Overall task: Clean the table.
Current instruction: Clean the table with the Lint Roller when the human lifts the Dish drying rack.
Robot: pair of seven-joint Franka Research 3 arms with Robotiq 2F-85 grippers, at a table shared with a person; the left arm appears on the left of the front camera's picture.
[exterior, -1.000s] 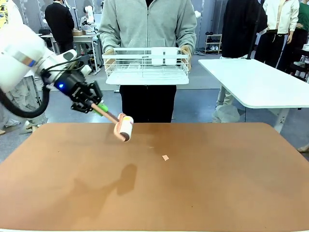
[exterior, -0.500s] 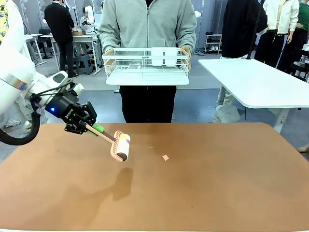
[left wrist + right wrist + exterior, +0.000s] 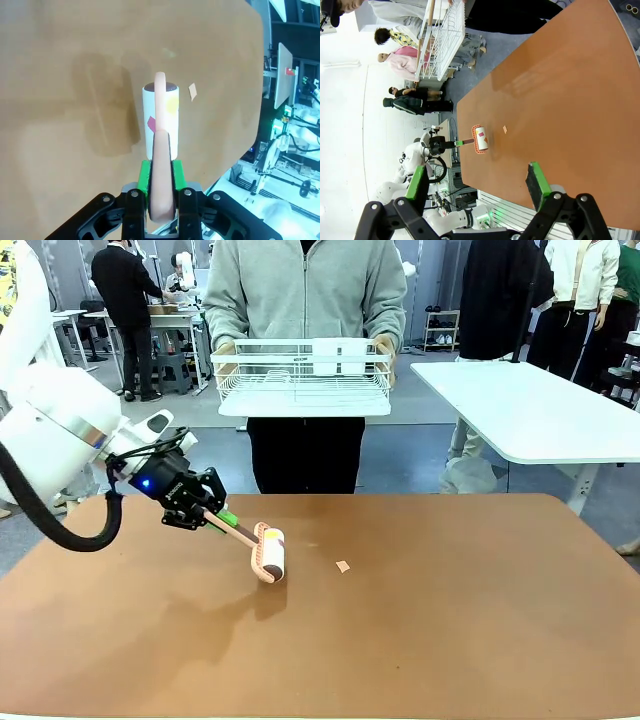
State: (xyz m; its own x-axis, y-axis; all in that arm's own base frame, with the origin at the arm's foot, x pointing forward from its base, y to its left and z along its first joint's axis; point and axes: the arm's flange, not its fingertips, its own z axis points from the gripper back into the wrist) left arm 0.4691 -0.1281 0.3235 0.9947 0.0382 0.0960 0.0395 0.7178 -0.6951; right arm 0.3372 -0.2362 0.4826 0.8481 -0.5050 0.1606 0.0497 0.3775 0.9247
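Note:
My left gripper (image 3: pixel 207 513) (image 3: pixel 161 172) is shut on the peach handle of a lint roller (image 3: pixel 270 552) (image 3: pixel 170 110) (image 3: pixel 481 139). The white roll has a yellow and a pink bit stuck to it. It hangs low over the reddish-brown table (image 3: pixel 450 620) (image 3: pixel 75 50) (image 3: pixel 560 90), left of centre, just above the top. A small tan paper scrap (image 3: pixel 343 566) (image 3: pixel 192 91) (image 3: pixel 504 129) lies on the table just right of the roll, apart from it. My right gripper (image 3: pixel 477 170) is open and holds nothing, high above the table's right side.
A person at the table's far edge holds a white wire basket (image 3: pixel 300 375) (image 3: pixel 442 35) in both hands above it. A white-topped table (image 3: pixel 530 410) stands at the back right. Other people stand farther off.
My left gripper has swung down and to the right, bringing the lint roller from the air near the far edge down to just above the table, closer to the scrap.

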